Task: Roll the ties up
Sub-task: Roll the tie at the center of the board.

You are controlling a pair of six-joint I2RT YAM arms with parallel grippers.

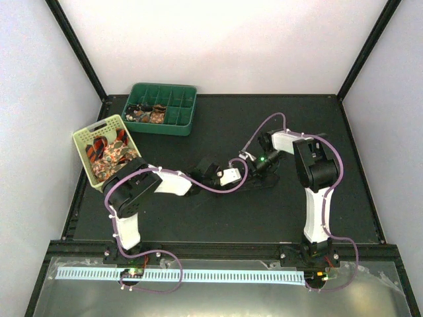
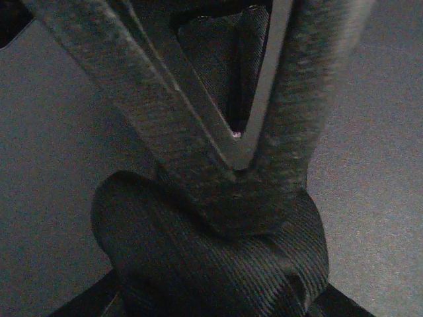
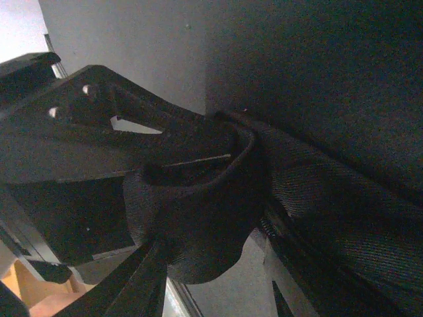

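Rolling step in hand: the very dark ribbed fabric tie (image 2: pixel 211 264) sits bunched mid-way on the black table (image 1: pixel 198 218), between both arms. The left pincer (image 2: pixel 241 181) looks clenched on the roll, tips buried in its folds. At the right pincer (image 1: pixel 250 165), fabric curls round one finger; we cannot tell whether it grips. Next, we judge: tighten the roll, tuck the tail, then carry it to the green plastic compartment tray (image 1: pixel 162 130). More striped and floral ties (image 1: pixel 109 155) lie in the pale-yellow slotted basket (image 1: pixel 99 127).

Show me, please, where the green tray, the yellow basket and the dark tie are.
tray (image 1: pixel 158 127), top view, on its near wall.
basket (image 1: pixel 82 157), top view, on its left rim.
tie (image 2: pixel 198 264), left wrist view, on its bunched ribbed fabric.
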